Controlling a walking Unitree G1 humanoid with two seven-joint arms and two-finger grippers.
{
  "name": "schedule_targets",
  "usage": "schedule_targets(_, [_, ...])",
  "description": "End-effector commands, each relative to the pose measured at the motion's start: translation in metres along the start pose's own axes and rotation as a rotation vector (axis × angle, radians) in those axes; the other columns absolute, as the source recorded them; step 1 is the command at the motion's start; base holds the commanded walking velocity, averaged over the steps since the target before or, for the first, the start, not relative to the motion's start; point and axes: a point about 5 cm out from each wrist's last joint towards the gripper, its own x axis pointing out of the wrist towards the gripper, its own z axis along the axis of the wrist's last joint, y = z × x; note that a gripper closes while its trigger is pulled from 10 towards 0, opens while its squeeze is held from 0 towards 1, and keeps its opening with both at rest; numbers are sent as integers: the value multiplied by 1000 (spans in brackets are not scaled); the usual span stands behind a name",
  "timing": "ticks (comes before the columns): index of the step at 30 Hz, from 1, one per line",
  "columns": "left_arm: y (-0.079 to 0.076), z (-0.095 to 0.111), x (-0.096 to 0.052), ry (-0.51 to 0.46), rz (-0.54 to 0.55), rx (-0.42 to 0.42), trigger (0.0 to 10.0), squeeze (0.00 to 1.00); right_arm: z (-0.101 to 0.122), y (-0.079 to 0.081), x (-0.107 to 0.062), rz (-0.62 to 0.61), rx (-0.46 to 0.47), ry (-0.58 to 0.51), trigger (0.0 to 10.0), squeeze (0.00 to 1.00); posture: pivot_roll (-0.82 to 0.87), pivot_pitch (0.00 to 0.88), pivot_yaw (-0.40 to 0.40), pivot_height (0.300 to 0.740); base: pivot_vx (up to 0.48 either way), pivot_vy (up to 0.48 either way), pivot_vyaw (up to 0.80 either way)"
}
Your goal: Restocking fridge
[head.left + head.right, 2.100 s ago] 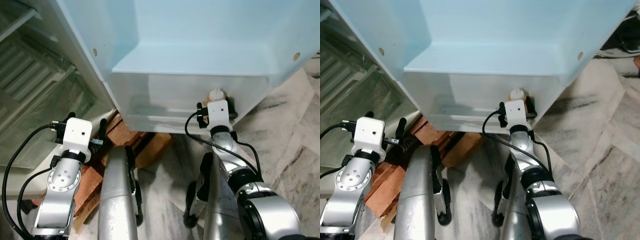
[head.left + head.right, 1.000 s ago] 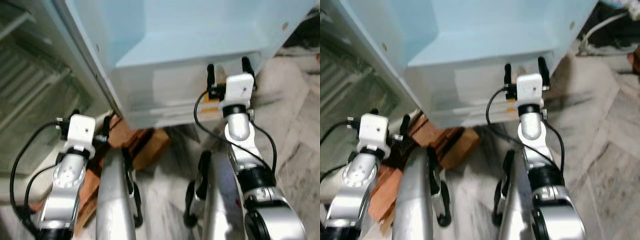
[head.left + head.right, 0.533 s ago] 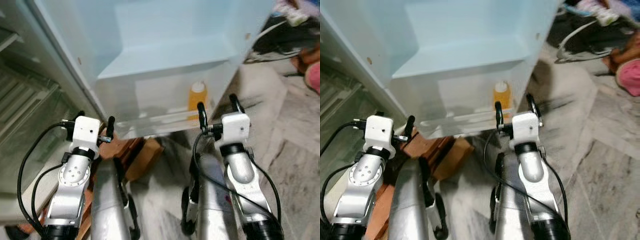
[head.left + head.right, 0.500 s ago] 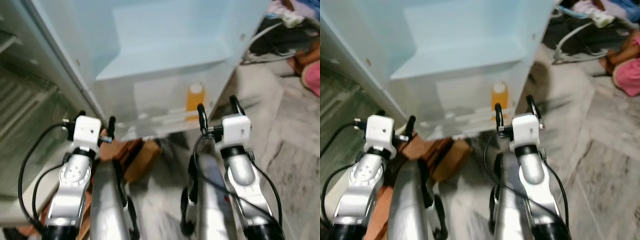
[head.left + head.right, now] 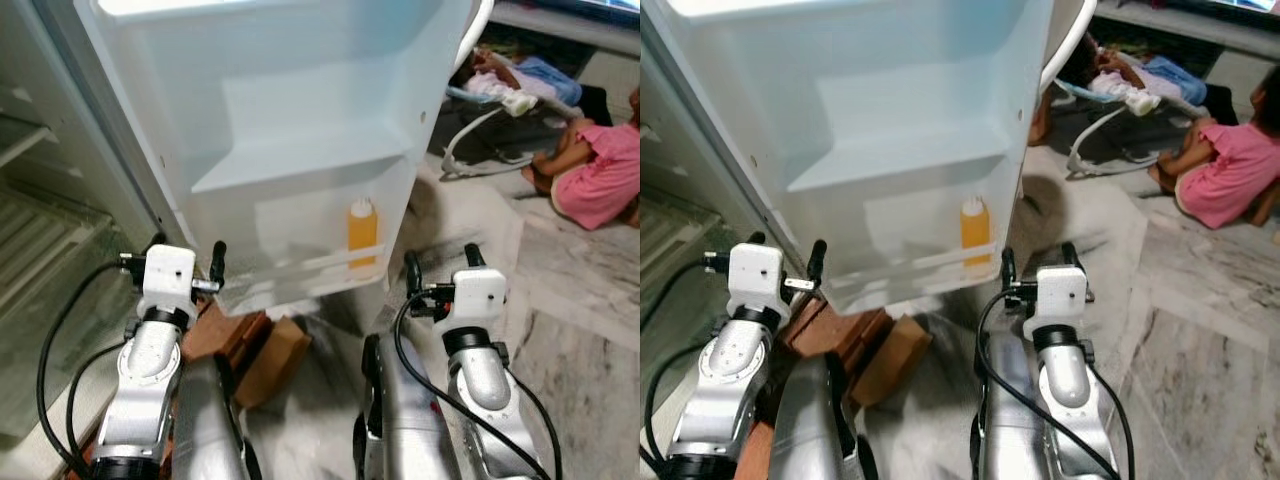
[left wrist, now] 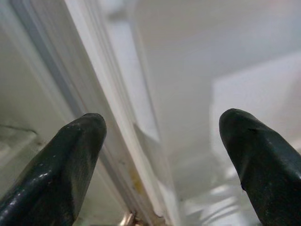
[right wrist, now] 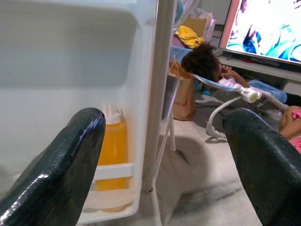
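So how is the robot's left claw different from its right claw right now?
The left gripper sits by the hinge side of the fridge door, facing the door's edge, while the right gripper sits by the door's free edge, near the orange bottle on the bottom door shelf. The right gripper's camera looks out at the room; the left's looks at the fridge. Both are open and hold nothing.

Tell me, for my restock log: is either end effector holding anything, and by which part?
Nothing: left end effector and right end effector are open; the orange bottle stands in the door shelf.
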Motion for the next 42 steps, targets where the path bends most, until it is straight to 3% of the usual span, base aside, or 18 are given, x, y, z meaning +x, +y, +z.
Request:
schedule_targets(1, [1, -4, -1, 4, 17, 1, 10000, 0, -3, -1, -1, 5, 0, 10, 10000, 0, 10, 0, -11, 549, 0, 0, 0])
schedule_targets(5, [-6, -5, 0, -7, -18, 5, 10000, 0, -10, -5, 2, -1, 26, 50, 10000, 0, 9, 0, -23, 573, 0, 0, 0])
schedule_targets(16, [-18, 8, 21, -82, -19, 21, 10000, 0, 3, -7, 35, 41, 13, -18, 10000, 0, 10, 0, -21, 636, 0, 0, 0])
schedule_targets(27, [1, -2, 4, -46, 58, 45, 10000, 0, -4, -14, 25, 30, 11, 11, 10000, 0, 8, 0, -18, 689, 0, 0, 0])
schedule_targets(35, [-10, -6, 3, -32, 25, 41, 10000, 0, -10, -14, 18, 10, 34, 43, 10000, 0, -8, 0, -22, 736, 0, 0, 0])
schedule_targets(37, [-15, -9, 4, -25, 3, 50, 10000, 0, -9, -11, 17, 44, -3, 33, 10000, 0, -13, 0, -18, 740, 0, 0, 0])
schedule_targets(39, [-17, -9, 7, -24, -1, 60, 10000, 0, -3, -3, 18, 121, -97, -17, 10000, 0, -27, 0, -13, 740, 0, 0, 0])
schedule_targets(42, [-17, -8, 11, -29, 3, 61, 10000, 0, -3, -2, 21, 122, -79, -13, 10000, 0, -32, 0, -17, 740, 0, 0, 0])
